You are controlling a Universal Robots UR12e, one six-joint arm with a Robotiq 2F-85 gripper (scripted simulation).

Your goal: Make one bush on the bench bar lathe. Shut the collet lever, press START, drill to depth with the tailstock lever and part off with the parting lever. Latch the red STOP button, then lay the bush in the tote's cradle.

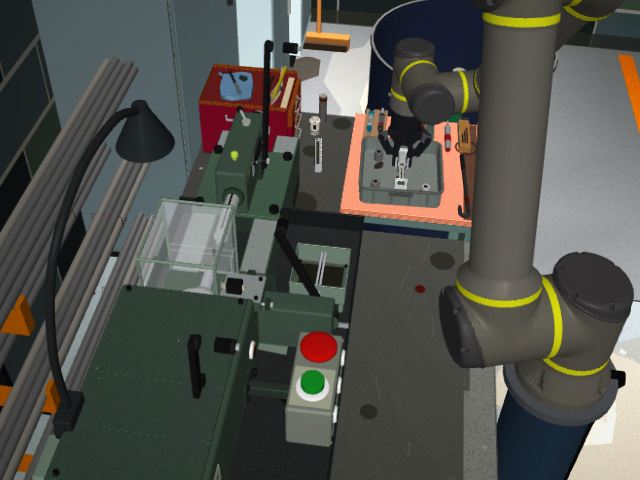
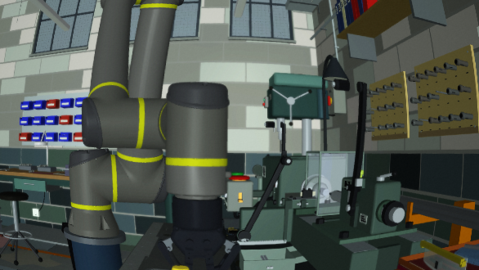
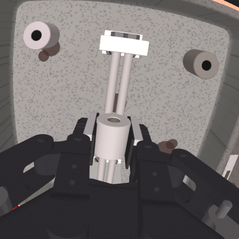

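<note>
The bush (image 3: pixel 112 138), a pale short cylinder with a centre bore, sits clamped in my gripper (image 3: pixel 111 140) just above the cradle's two rails (image 3: pixel 117 77). The cradle runs along the middle of the grey tote (image 1: pixel 401 172) and ends in a white block (image 3: pixel 124 44). My gripper (image 1: pixel 402 153) hangs inside the tote, on the orange mat at the far end of the bench. The red STOP button (image 1: pixel 319 346) and green START button (image 1: pixel 312 383) sit on the control box at the near end of the lathe.
Behind the tote stands a dark blue drum (image 1: pixel 424 51), and a red toolbox (image 1: pixel 248 103) is at the far end of the lathe. Two other bushes (image 3: pixel 41 35) (image 3: pixel 201 64) lie on the tote floor on either side of the cradle. The lathe (image 1: pixel 248 217) fills the left. A hook tool (image 1: pixel 463 181) lies right of the tote.
</note>
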